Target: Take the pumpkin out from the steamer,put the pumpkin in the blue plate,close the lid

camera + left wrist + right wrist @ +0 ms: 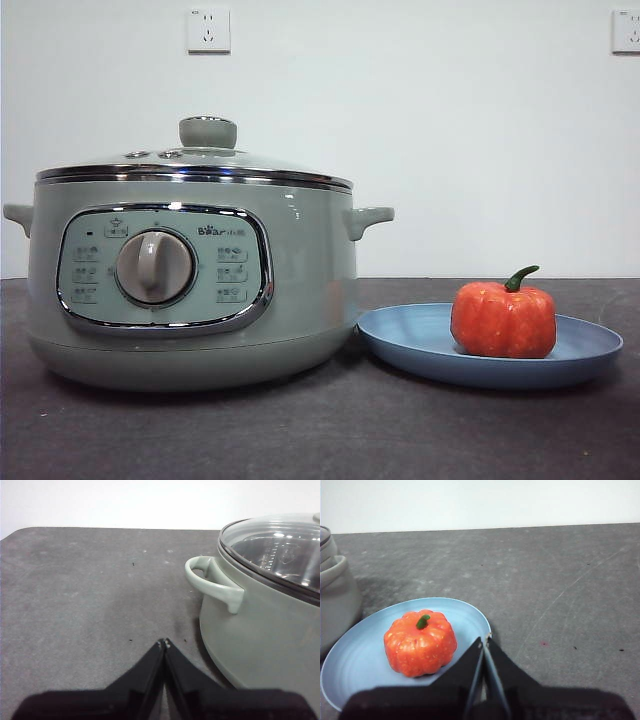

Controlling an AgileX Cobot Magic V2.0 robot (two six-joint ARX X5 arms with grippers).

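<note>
Jaws of both the left gripper (pixel 164 642) and right gripper (pixel 484 641) are closed, empty. The pumpkin (pixel 503 319) sits in the blue plate (pixel 585 352) and the lid (pixel 200 160) covers the steamer (pixel 300 280), so only withdrawing clear seems left.

The steamer (pixel 190 290) fills the left half of the front view, a large round pale green pot with a chrome rim, two small side handles and a front panel with a big dial. The lid (pixel 200 160), glass with a chrome edge and a green knob, sits closed and level on top of it. At the lower right of the frame lies the blue plate (pixel 420 345), shallow and round, its left edge just beside the pot's base. The pumpkin (pixel 503 318), small, orange-red and ribbed, stands upright on the plate with its green stem curving up.
</note>
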